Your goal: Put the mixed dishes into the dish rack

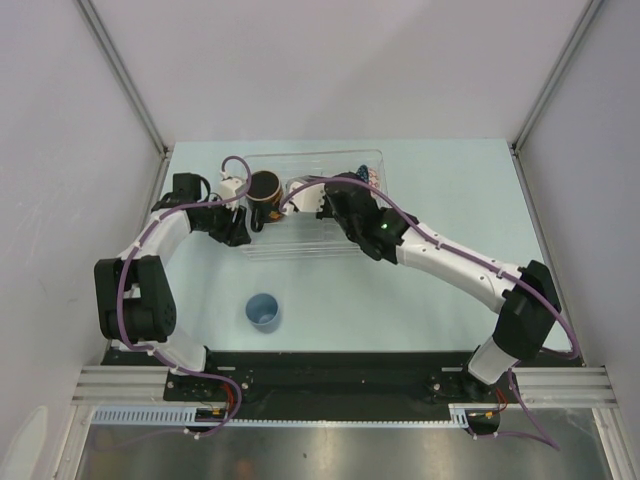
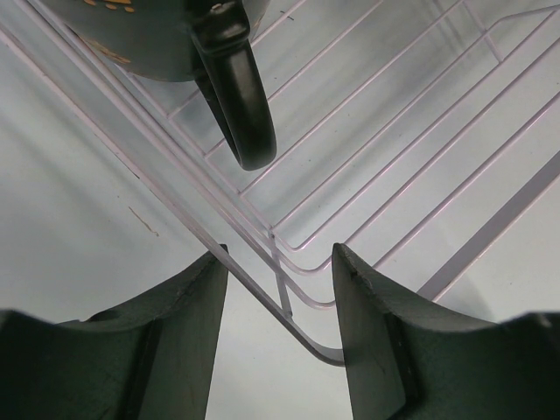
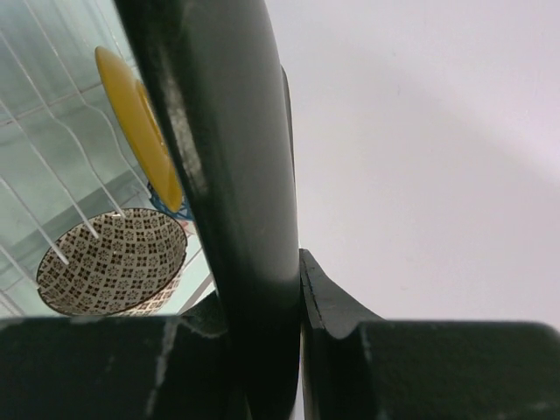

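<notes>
I am pinching the black square plate point(image 3: 219, 131) by its edge in my right claw point(image 3: 262, 315), over the dish rack point(image 1: 290, 240). It is near the yellow plate point(image 3: 140, 122), the beige patterned bowl point(image 3: 114, 262) and a peek of the blue bowl point(image 3: 171, 208), which are sitting inside. My left claw point(image 2: 278, 324) is holding the rack's rim at the near corner, close to the dark mug point(image 1: 265, 187) that is resting in the rack. I am thinking the job is nearly done: this plate is needing a slot, and the small light-blue cup point(image 1: 263, 312) is waiting alone on the surface point(image 1: 400, 300), well apart from the rack.
</notes>
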